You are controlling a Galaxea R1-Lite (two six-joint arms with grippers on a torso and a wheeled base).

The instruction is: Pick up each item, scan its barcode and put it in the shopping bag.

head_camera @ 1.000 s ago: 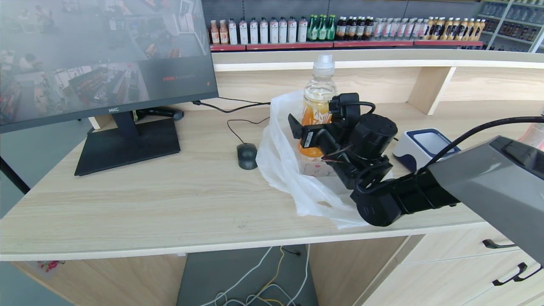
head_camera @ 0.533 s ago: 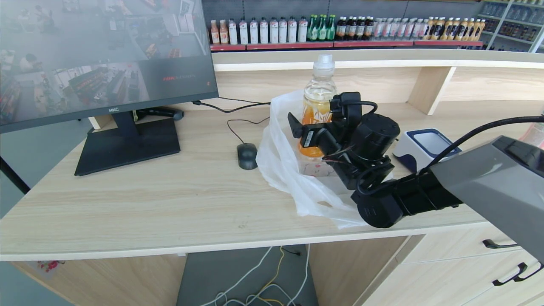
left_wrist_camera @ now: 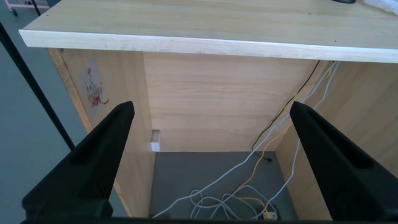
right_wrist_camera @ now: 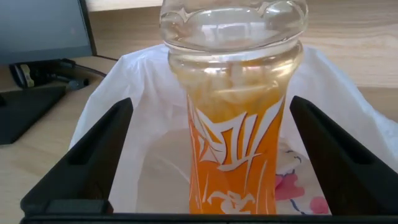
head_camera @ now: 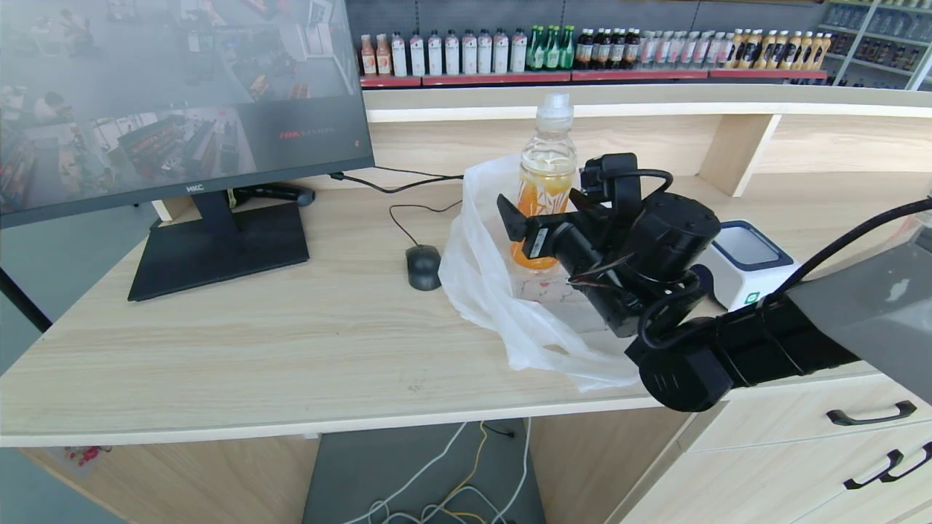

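Note:
A clear bottle of orange drink [head_camera: 546, 171] with a white cap stands upright in the white plastic shopping bag [head_camera: 488, 291] on the wooden counter [head_camera: 291, 342]. My right gripper [head_camera: 545, 222] is open at the height of the bottle's label. In the right wrist view the bottle [right_wrist_camera: 233, 130] stands between the spread fingers [right_wrist_camera: 93, 155] with a gap on both sides, and the bag [right_wrist_camera: 140, 118] lies around it. My left gripper [left_wrist_camera: 212, 112] is open and holds nothing. It hangs below the counter's front edge [left_wrist_camera: 186, 43], facing the cavity underneath.
A white and blue barcode scanner [head_camera: 746, 262] sits just right of the bag, behind my right arm. A mouse [head_camera: 423, 266] lies left of the bag and a monitor [head_camera: 167, 94] stands at the far left. Drawers [head_camera: 837, 437] are under the counter's right end. Cables [left_wrist_camera: 236, 199] lie underneath.
My right arm has drawn back and to the right, uncovering more of the barcode scanner. The bottle stays upright in the bag.

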